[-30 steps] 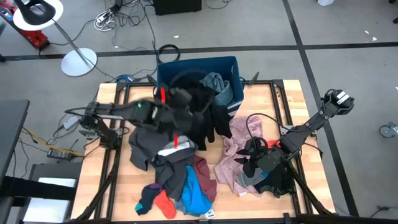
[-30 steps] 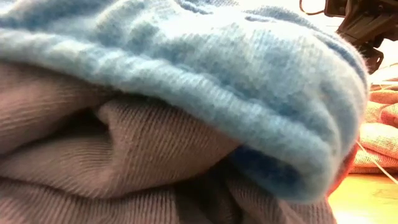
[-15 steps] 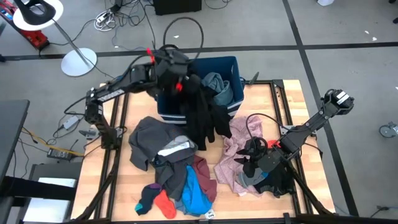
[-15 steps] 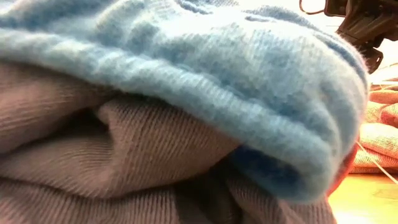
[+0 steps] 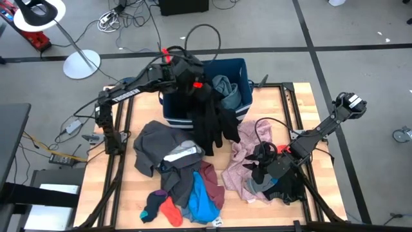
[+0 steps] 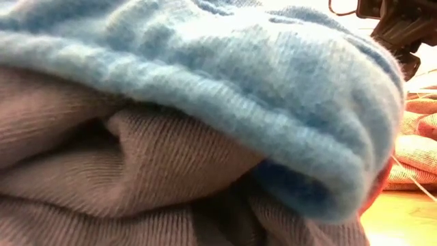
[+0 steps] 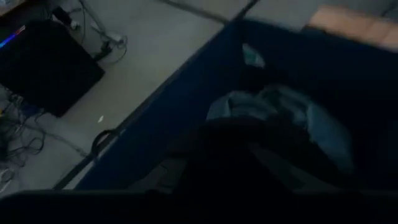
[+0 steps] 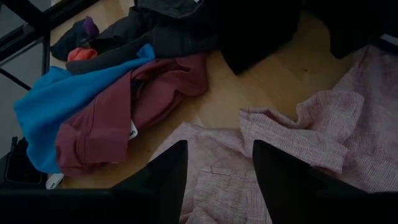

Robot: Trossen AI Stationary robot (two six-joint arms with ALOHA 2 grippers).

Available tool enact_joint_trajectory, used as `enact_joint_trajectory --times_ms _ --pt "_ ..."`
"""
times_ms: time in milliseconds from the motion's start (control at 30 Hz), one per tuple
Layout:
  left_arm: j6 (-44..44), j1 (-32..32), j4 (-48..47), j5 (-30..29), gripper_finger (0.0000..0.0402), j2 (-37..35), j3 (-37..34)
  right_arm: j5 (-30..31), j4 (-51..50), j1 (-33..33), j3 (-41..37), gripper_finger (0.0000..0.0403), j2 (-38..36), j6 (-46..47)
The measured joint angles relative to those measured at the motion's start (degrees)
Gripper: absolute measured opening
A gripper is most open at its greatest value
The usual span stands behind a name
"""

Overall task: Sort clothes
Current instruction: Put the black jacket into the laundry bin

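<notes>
The left claw (image 5: 193, 82) is raised over the blue bin (image 5: 172, 109) at the desk's (image 5: 283, 109) far edge, opening to let go of a long black garment (image 5: 209, 119) that hangs down the bin's front onto the desk. The right claw (image 8: 214, 171) hovers low with its fingers (image 8: 163, 180) spread apart over the pale pink garment (image 8: 298, 143). The maroon garment (image 8: 118, 115), bright blue garment (image 8: 43, 109) and dark grey garment (image 5: 154, 145) lie heaped on the desk nearby.
</notes>
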Motion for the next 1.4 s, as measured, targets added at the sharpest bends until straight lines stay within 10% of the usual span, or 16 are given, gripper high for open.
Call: enact_joint_trajectory --times_ms 500,900,1400 --pt "-2.6 -2.5 -8.2 1.1 0.0157 0.0 0.0 0.0 -0.3 0.0 0.0 0.0183 0.1 0.0" --pt "-2.4 -2.5 -15.4 16.7 0.0157 0.5 0.0 0.0 -0.2 0.0 0.0 0.0183 0.1 0.0" --pt "-9.0 -7.9 -18.5 15.3 0.0157 0.3 0.0 0.0 -0.2 0.0 0.0 0.0183 0.1 0.0"
